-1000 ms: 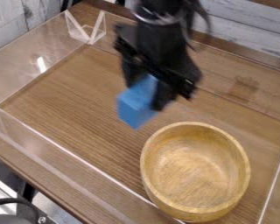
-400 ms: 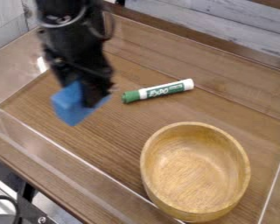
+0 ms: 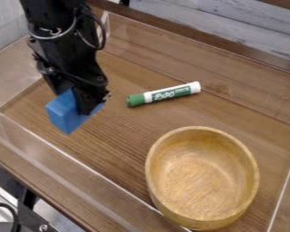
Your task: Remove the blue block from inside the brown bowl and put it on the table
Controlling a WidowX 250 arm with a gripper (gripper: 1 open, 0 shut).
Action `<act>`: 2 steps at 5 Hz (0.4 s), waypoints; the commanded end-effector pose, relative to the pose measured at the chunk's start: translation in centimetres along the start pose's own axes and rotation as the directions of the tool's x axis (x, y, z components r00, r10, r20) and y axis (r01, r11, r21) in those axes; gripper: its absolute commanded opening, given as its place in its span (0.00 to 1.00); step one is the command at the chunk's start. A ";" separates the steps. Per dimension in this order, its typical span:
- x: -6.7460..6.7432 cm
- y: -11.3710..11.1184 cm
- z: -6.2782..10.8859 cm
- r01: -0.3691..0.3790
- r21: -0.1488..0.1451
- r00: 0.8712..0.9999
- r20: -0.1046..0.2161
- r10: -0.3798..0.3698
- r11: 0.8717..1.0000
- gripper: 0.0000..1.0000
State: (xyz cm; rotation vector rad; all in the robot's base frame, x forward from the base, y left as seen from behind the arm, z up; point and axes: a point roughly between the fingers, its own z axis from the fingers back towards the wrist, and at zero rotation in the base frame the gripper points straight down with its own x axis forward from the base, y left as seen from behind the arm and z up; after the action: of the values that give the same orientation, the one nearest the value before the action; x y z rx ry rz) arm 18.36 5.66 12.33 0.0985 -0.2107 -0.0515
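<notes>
The blue block [image 3: 65, 113] hangs in my gripper [image 3: 77, 101], which is shut on its upper part, low over the left side of the table [image 3: 172, 122]. Whether the block's underside touches the wood cannot be told. The black arm rises from the block toward the top left corner. The brown bowl [image 3: 203, 175] sits empty at the lower right, well apart from the block.
A green-and-white marker [image 3: 162, 93] lies on the table between the gripper and the bowl. Low clear acrylic walls [image 3: 26, 145] edge the tabletop, one running close in front of the block on the left.
The arm has carried the blue block leftward from beside the bowl and somewhat lower, uncovering the marker. The bowl has stayed put.
</notes>
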 end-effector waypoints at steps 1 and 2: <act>0.7 0.0 0.2 0.006 0.007 1.000 0.018 -0.006 1.000 1.00; 1.4 0.2 0.1 0.012 0.003 1.000 0.016 -0.012 1.000 1.00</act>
State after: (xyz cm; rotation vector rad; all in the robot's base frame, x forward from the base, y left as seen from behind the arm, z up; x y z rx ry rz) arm 18.84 5.61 11.64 0.0890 -0.1849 -0.0586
